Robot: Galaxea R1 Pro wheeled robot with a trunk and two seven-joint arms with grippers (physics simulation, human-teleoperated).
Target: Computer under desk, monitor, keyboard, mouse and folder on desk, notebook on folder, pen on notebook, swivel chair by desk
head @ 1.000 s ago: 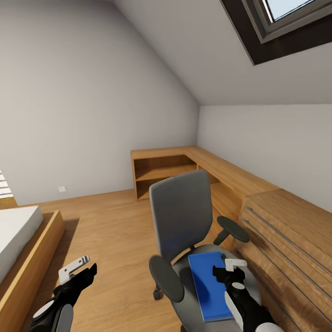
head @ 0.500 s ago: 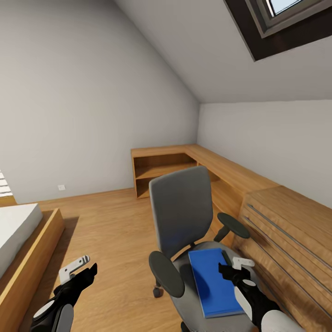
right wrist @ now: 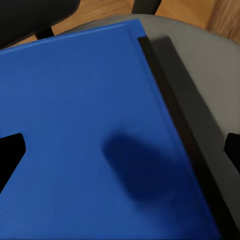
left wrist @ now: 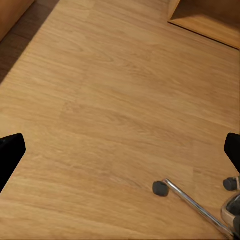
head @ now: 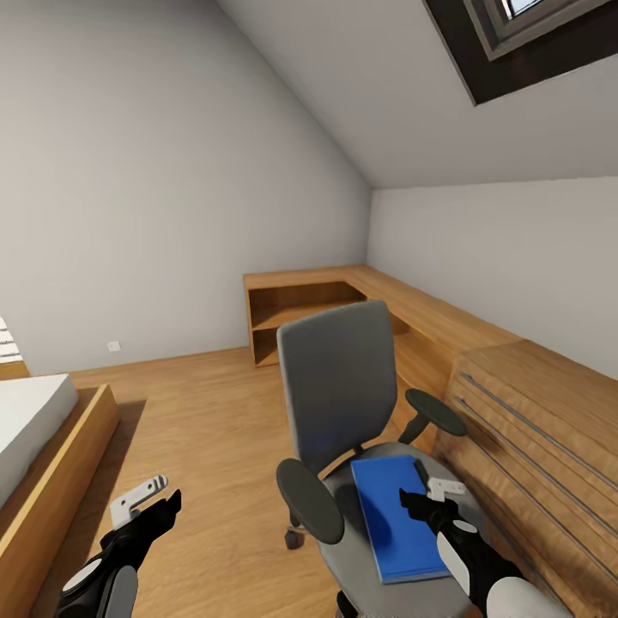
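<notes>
The grey swivel chair stands in the middle of the bedroom, its seat toward me. The bright-blue folder lies flat on the seat. My right gripper hovers open just over the folder's right edge. The right wrist view looks down between the spread fingers of the right gripper onto the folder. A dark narrow strip runs along the folder's edge beside the grey seat; I cannot tell what it is. My left gripper hangs open over the floor, left of the chair.
Light-wood shelves and a drawer chest line the right wall close behind the chair. A wood-framed bed sits at the left. Under my left gripper, a chair wheel rests on open wood floor.
The head view has shifted slightly. My right gripper has moved a little toward the folder's right edge. The left arm has stayed put.
</notes>
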